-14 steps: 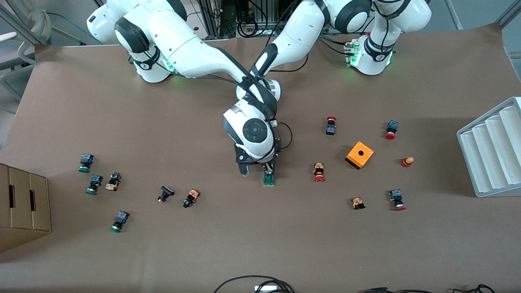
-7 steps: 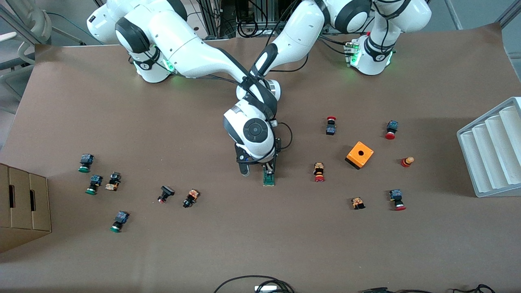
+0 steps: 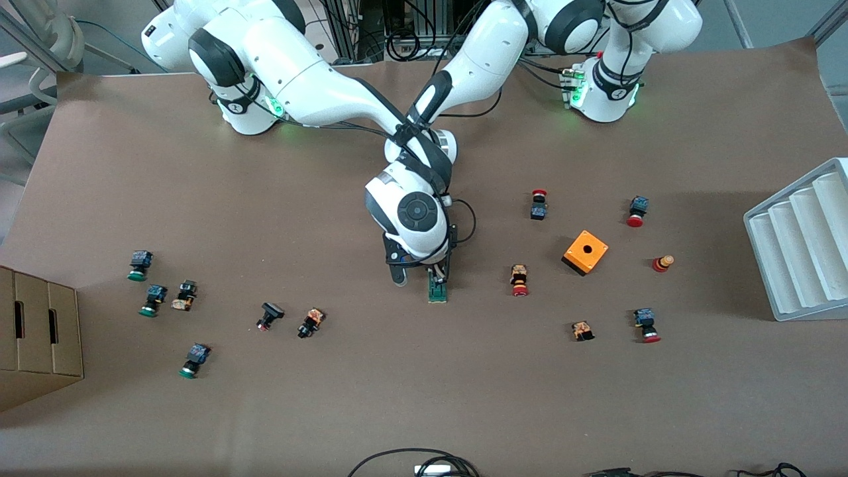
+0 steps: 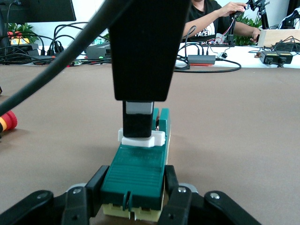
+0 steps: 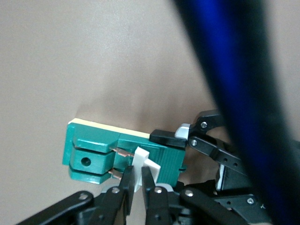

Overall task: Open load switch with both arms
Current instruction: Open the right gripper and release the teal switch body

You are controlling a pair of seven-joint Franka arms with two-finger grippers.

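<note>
The load switch [image 3: 437, 290], a narrow dark-green block, lies on the brown table in the middle, under the crossed wrists of both arms. In the left wrist view my left gripper [image 4: 134, 188] is shut on the switch body [image 4: 136, 168], one finger on each long side. My right gripper [image 5: 138, 182] is shut on the switch's white tab [image 5: 141, 159]. Its fingers [image 4: 137, 121] come down on the tab [image 4: 142, 140] from above. The green body [image 5: 93, 157] lies flat, and a finger [image 5: 164, 137] of the left gripper shows at its other end.
Red- and green-capped push buttons lie scattered toward both ends of the table. An orange box [image 3: 585, 252] with a hole sits toward the left arm's end, with a white ribbed rack [image 3: 801, 245] at that edge. A cardboard box [image 3: 36, 334] stands at the right arm's end.
</note>
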